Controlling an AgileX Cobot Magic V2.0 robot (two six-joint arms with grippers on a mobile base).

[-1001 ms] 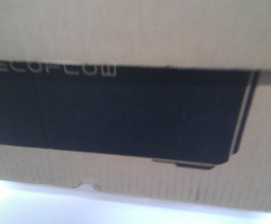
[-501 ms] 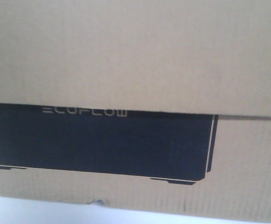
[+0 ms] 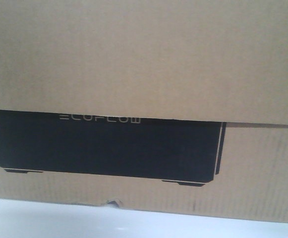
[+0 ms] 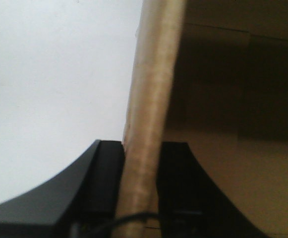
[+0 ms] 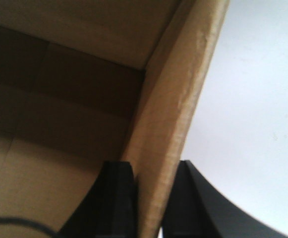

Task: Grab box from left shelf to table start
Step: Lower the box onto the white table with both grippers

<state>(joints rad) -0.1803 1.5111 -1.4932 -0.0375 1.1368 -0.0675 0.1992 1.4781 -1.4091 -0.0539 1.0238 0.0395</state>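
Note:
The brown cardboard box (image 3: 144,59) fills the front view, its black panel (image 3: 104,148) with pale "ECOFLOW" lettering low in the frame. Below it shows a thin pale strip of the table (image 3: 34,220). In the left wrist view my left gripper (image 4: 143,144) is shut on the box's upright side wall (image 4: 153,74), one black finger on each face. My right gripper (image 5: 152,163) is likewise shut on the opposite wall (image 5: 183,89), with the box's dim inside to its left. The left shelf is out of view.
A plain whitish surface (image 4: 49,89) lies outside the box wall in the left wrist view, and the same kind of surface (image 5: 253,99) shows in the right wrist view. A thin black cable (image 4: 134,217) crosses the bottom of the left wrist view.
The box has sunk in the front view and levelled out. Its black panel sits lower and its left edge has come into sight. The pale strip below still shows.

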